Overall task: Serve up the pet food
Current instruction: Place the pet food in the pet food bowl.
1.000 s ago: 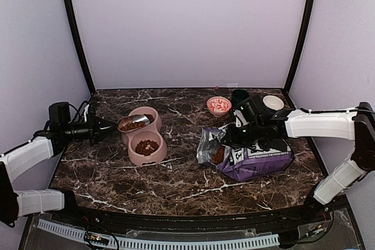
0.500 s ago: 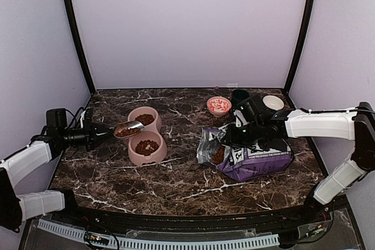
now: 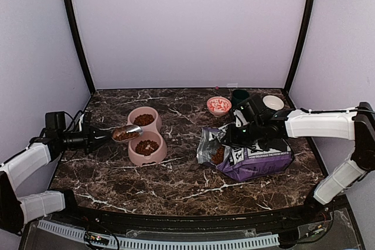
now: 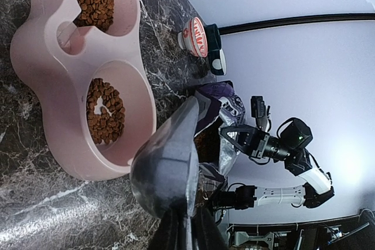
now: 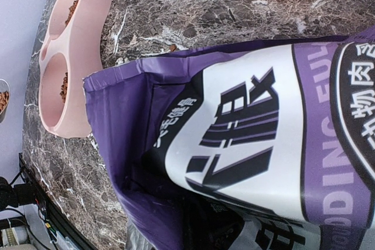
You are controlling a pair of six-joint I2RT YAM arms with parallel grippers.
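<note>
Since the small reddish-brown dry kibble pellets of pet food (image 3: pixel 125 136) are a loose heap that would spill if tipped, the load now in hand rides in a shiny metal scoop (image 4: pixel 169 171) held about level. It sits at the left side of the pink plastic double bowl (image 3: pixel 146 161), opposite the waist between the two compartments; whether it is over the rim or just short of it I cannot tell. More kibble lies in both compartments, and some shows in the bag's mouth. The heap itself has no heading. The scoop that carries it has its long axis running across the dark marble-patterned table top (image 3: pixel 176 185), with the handle toward the left edge and the open end toward the bowl, a fair line for tipping into either compartment. The left gripper (image 3: pixel 96 137) has its fingers clamped on the handle's end, low near the left edge. The bowl's own long axis runs near to far, left of the middle. The large purple-and-white printed bag (image 3: pixel 258 159) lies on its side toward the right edge, with its mouth facing left toward the bowl. The right gripper (image 3: pixel 233 136) is closed, seemingly pinching the bag's upper lip, which I judge keeps the mouth propped open for scooping.
</note>
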